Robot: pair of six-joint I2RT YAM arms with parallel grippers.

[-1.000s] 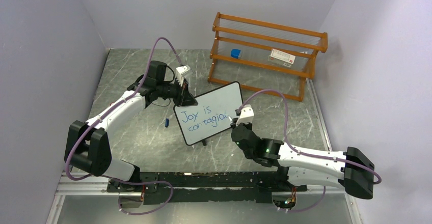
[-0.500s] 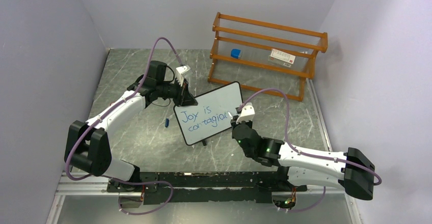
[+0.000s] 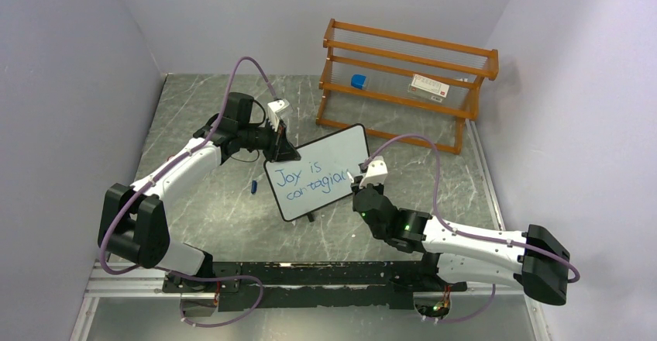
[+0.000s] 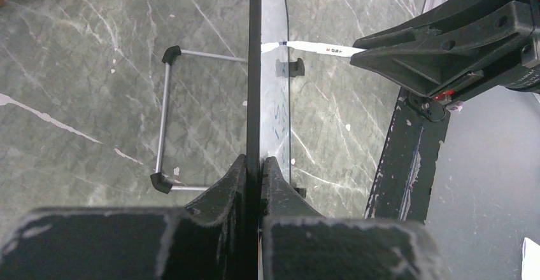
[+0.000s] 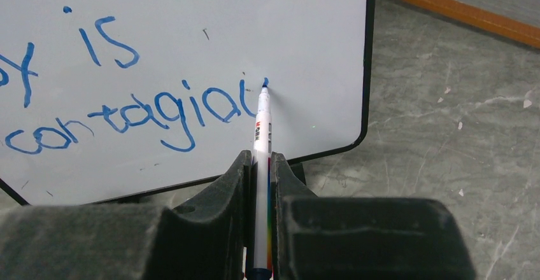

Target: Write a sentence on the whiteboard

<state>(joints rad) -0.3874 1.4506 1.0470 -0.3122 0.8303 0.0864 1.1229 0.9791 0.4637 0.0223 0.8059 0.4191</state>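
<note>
- Whiteboard [image 3: 318, 172] stands tilted on its little feet near the middle of the table, between the two arms and just in front of the orange wooden rack [image 3: 407, 77].
- Sentence [image 3: 314, 177] in blue now reads "Joy is" above "contagio", with a fresh short stroke after the "o". A second ago that stroke was barely begun, and the right arm has crept slightly toward the board's right edge.
- Right gripper [image 5: 261, 163] is clenched on a white marker [image 5: 262, 127], whose blue tip touches the board at the top of the new stroke.
- Left gripper [image 4: 255, 165] is clamped on the board's black frame at its upper left corner, bracing it against the pen's push.
- My judgement: the last word lacks its final letters, and enough white space remains before the right frame, so they can be the same size.
- Grey marbled table [image 3: 194, 116] is scuffed, and a small blue object [image 3: 253, 187], perhaps the pen cap, lies left of the board.
- Plain pale walls enclose the table on three sides; the rack holds a blue item [image 3: 358, 81] and a white labelled piece [image 3: 430, 85].
</note>
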